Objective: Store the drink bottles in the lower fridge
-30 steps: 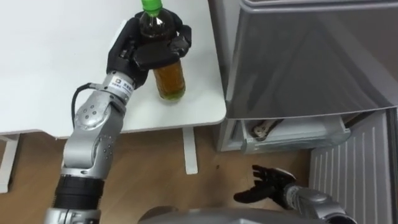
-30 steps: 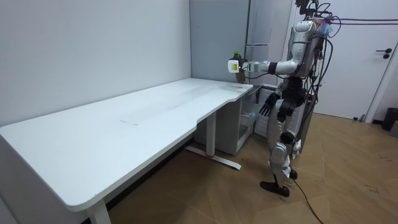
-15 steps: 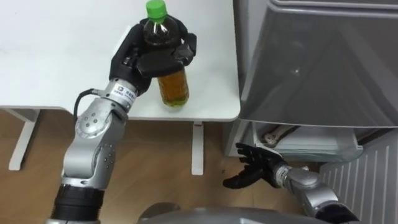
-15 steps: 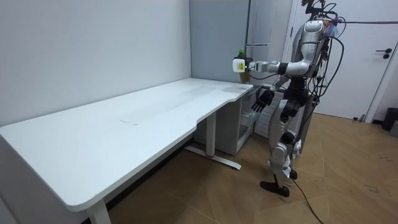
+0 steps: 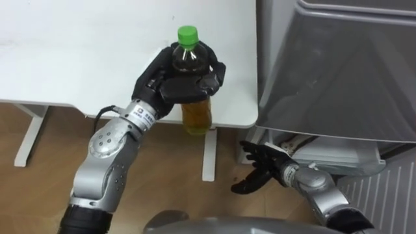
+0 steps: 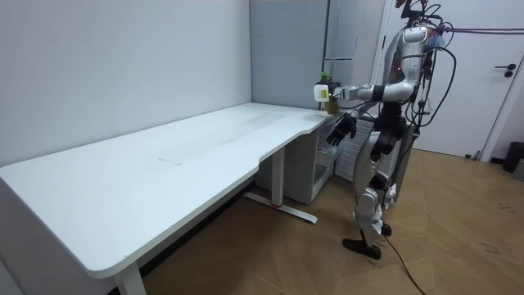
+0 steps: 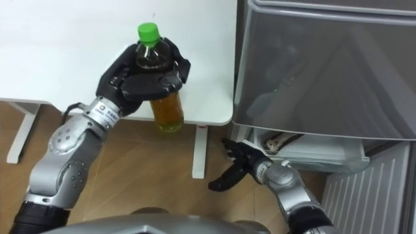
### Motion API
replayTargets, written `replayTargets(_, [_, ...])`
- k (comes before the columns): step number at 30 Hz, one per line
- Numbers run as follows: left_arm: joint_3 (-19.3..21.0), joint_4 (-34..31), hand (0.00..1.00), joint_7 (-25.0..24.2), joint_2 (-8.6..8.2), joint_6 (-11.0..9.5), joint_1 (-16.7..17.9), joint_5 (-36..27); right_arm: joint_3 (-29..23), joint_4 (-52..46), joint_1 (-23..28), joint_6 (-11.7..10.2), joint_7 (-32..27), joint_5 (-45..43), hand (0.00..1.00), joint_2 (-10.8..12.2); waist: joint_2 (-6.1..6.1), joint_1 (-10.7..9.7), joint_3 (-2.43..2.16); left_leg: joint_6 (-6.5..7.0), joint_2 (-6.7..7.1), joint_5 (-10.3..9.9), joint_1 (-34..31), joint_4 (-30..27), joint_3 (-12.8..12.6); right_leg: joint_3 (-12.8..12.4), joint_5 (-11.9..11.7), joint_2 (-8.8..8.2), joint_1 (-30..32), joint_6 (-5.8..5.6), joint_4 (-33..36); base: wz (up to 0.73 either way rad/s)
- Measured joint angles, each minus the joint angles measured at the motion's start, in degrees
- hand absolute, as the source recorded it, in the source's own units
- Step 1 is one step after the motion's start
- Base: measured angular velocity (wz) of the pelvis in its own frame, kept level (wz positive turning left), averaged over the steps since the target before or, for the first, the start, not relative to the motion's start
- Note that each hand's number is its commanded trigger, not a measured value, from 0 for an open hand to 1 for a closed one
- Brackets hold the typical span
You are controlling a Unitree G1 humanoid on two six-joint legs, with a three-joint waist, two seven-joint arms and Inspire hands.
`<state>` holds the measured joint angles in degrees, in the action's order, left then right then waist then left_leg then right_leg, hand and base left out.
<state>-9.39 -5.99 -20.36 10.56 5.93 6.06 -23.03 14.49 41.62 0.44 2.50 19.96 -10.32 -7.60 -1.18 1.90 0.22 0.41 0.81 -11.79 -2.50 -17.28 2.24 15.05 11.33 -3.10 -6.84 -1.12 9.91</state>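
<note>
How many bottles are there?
1. The bottle is in the left hand, held up at the table corner beside the fridge. More could be hidden inside the fridge.

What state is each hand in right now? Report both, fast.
Left hand: shut on the bottle, at the edge of the table.
Right hand: open, fingers spread, holding nothing, low beside the fridge.
</note>
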Motion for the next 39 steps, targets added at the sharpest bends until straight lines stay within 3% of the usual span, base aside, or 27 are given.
replayTargets(11, [-1.69,0.01,1.0,-9.04,0.49,0.02,1.77,0.03,0.6,-4.16,0.03,-0.01,1.34,1.68,0.0,0.09,0.02,0.03,0.06,0.04,0.13,0.02,-0.84,-0.37,0.25,0.71,0.16,-0.15,0.4,-0.02,0.02,0.02])
replayTargets(17, [-1.92,0.04,1.0,-9.64,0.4,0.22,3.66,0.11,0.7,-4.2,0.12,0.24,6.42,7.8,0.0,-0.24,0.54,0.14,0.4,0.03,0.11,0.0,-1.02,-0.27,0.36,0.99,0.16,-0.12,0.32,-0.03,0.01,0.0])
replayTargets(24, [-2.21,0.05,1.0,-11.42,0.58,0.71,3.79,0.09,3.63,-8.14,0.4,1.89,14.8,14.63,0.0,-1.31,0.56,0.15,0.44,0.1,0.1,-0.06,-1.33,-0.45,0.26,0.88,0.17,-0.15,0.53,-0.03,0.1,0.0])
replayTargets(30, [-2.31,0.05,1.0,-12.65,0.73,1.18,3.77,0.17,4.49,-12.04,2.5,2.76,20.2,18.58,0.0,-1.4,0.16,0.21,0.38,0.13,0.23,-0.06,-1.78,-0.94,0.45,0.81,0.23,-0.2,0.98,-0.04,0.18,0.0])
replayTargets(39, [-2.31,0.13,1.0,-13.03,0.73,1.21,3.76,4.09,4.63,-12.6,3.03,4.09,24.25,21.71,0.0,-1.23,-0.82,0.17,0.7,0.13,0.12,-0.08,-2.06,-1.04,0.52,0.91,0.3,-0.17,1.31,-0.06,0.87,0.0])
